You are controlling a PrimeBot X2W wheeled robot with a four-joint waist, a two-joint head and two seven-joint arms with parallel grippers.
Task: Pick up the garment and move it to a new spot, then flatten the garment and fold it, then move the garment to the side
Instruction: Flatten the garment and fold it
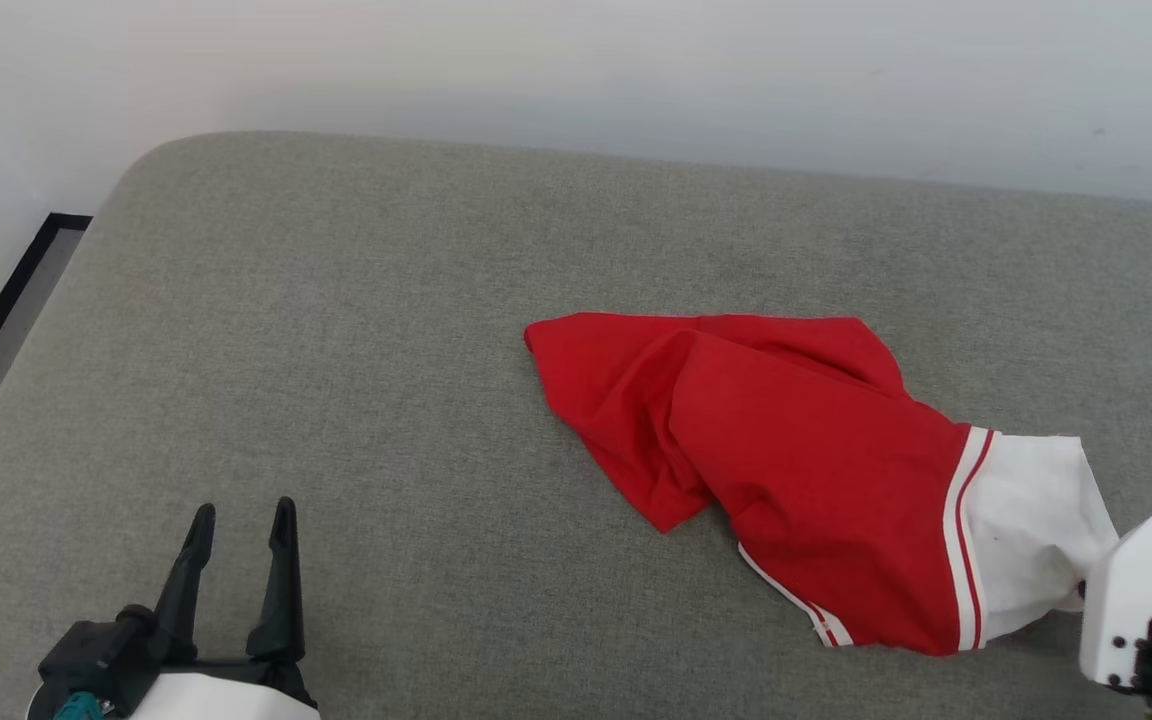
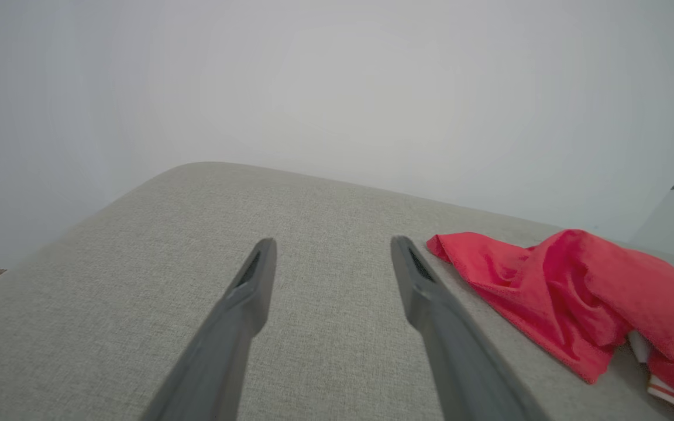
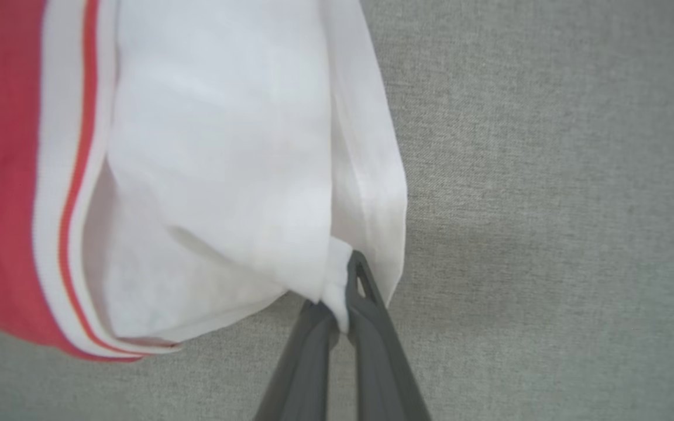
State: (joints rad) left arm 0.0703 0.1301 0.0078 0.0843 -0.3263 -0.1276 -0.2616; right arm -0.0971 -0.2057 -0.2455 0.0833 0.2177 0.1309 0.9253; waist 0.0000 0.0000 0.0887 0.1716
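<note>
Right gripper (image 3: 341, 295): the two dark fingers (image 3: 372, 333) are pressed together, and a bunched edge of white cloth is pinched between their tips.
Pinched part: the white sleeve (image 3: 214, 146) is held at its open end, with the rest of it spread away from the tips.
Left gripper (image 1: 241, 520): the fingers are held spread with nothing between them, above bare cushion and well apart from the cloth.
Garment (image 1: 816, 470): it is laid crumpled on the right half of the cushion, with the red body folded over itself and the sleeve toward the right edge.
Stripes (image 1: 966, 540): thin red-and-white bands are seen where the sleeve meets the red body.
Grey cushion (image 1: 336, 350): the garment is carried on its woven top.
Wall (image 1: 576, 70): a pale surface is seen behind the cushion.
</note>
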